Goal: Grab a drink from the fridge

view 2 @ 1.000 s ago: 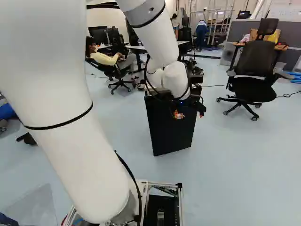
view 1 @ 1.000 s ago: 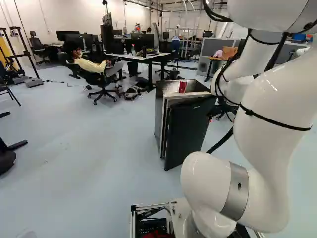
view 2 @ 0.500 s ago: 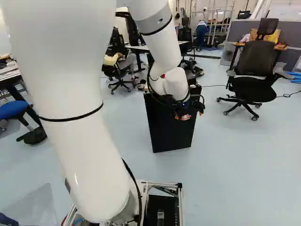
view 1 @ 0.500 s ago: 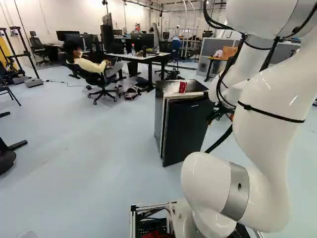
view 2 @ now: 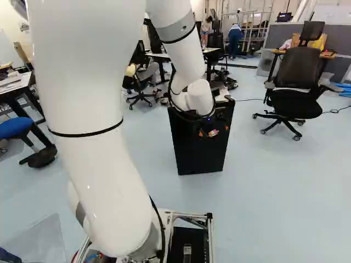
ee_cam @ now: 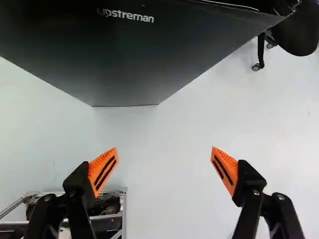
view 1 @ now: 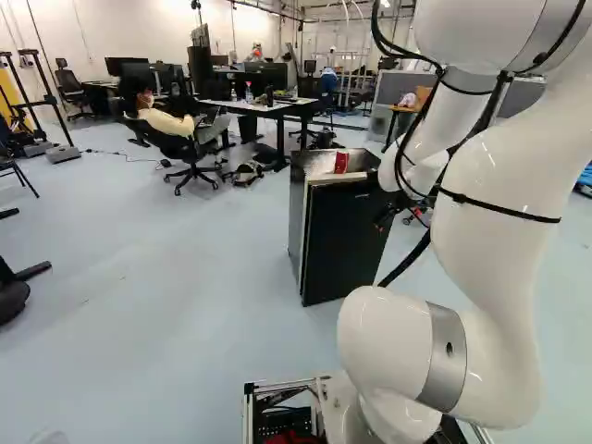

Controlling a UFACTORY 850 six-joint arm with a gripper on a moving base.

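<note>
A small black fridge (view 1: 344, 242) stands ahead of the base, its front facing the arm. In the left base view the door looks nearly closed, with a pale edge along its side. On its top is a red can (view 1: 341, 163). My gripper (view 2: 208, 133) is in front of the door's upper part in the right base view. Seen from the wrist, the gripper (ee_cam: 164, 152) is open, orange pads wide apart with only floor between them; the dark fridge front (ee_cam: 124, 64) lies ahead. Whether the gripper touches the door, I cannot tell. The fridge's inside is hidden.
An office chair (view 2: 296, 98) stands right of the fridge in the right base view. Desks (view 1: 268, 108) with monitors are behind it, a seated person farther left. A blue stool (view 2: 15, 127) stands by a table at the left of the right base view.
The fridge door has swung toward the fridge body, narrowing its gap. The arm's wrist has shifted left in the left base view, across the fridge front. The base has not moved.
</note>
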